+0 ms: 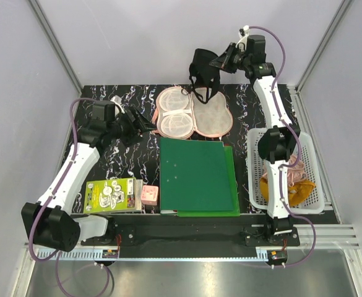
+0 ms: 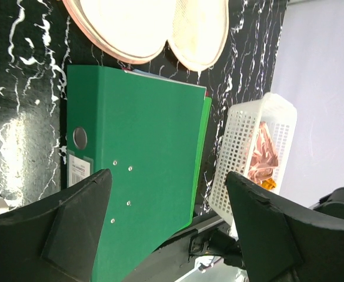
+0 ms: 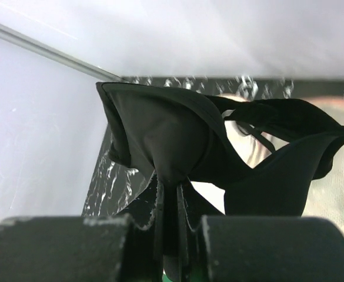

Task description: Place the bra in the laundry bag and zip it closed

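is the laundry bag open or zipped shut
Open. The laundry bag lies spread flat, both pale halves facing up; the bra hangs from the right claw.

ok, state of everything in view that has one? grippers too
small black fabric bra: off the table, hanging from the right gripper
peach-pink zip laundry bag: unzipped, spread open flat, both pale cups empty
right gripper: shut on the bra
left gripper: open, empty
green ring binder: closed, lying flat
white plastic basket: upright, cloths inside
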You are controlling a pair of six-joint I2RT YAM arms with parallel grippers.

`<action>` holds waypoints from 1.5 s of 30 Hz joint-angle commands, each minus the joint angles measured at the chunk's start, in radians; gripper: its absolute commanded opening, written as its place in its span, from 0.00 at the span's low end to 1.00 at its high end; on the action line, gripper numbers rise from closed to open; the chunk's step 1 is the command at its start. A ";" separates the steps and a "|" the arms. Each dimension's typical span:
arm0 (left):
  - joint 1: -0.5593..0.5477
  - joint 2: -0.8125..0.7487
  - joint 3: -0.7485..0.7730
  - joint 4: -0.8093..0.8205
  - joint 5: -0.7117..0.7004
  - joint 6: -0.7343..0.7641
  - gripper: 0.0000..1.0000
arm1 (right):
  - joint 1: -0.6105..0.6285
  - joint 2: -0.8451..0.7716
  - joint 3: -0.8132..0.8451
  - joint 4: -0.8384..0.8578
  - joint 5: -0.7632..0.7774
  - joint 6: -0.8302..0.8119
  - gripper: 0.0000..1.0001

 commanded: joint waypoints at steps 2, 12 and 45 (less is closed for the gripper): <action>0.025 0.041 0.060 0.039 0.034 0.008 0.83 | 0.021 -0.015 0.115 0.072 -0.111 -0.046 0.00; 0.064 0.201 0.130 0.074 0.049 0.096 0.92 | 0.147 -0.087 -0.330 -0.159 -0.079 -0.051 0.46; -0.077 0.856 0.516 0.427 0.187 0.091 0.68 | 0.022 -0.007 -0.266 -0.202 0.349 -0.125 0.84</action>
